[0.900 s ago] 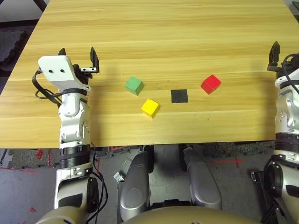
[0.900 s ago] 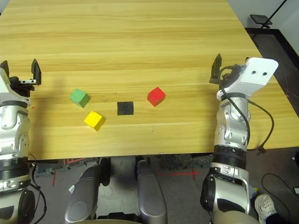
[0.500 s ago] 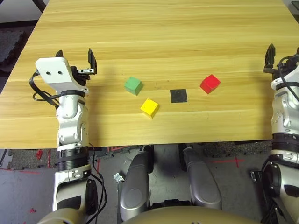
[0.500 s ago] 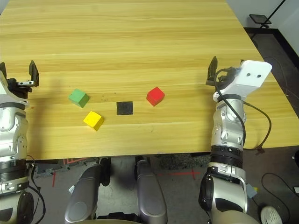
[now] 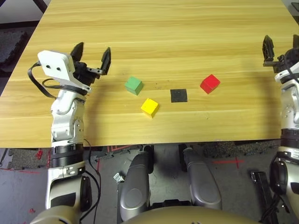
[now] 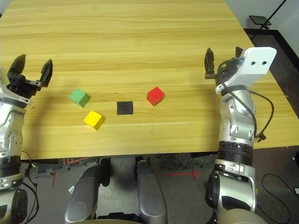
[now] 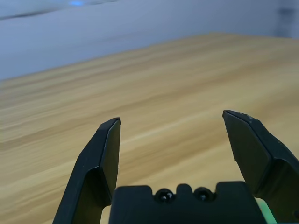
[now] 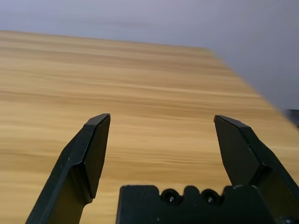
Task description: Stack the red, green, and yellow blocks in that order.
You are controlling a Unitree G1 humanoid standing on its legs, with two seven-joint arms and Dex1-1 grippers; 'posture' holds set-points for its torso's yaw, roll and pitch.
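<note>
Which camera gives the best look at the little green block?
The left eye view: the green block sits near the middle, unobstructed. The right eye view shows it as clearly, further left. The left wrist view catches a green sliver at the corner.

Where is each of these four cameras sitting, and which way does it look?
Left eye: on the head, looking down at the table; silver forearms, left gripper.
Right eye: beside it; same red block, green block, yellow block; right gripper.
Left wrist: along its open jaws, over tabletop.
Right wrist: likewise.
Shared: the table.
</note>
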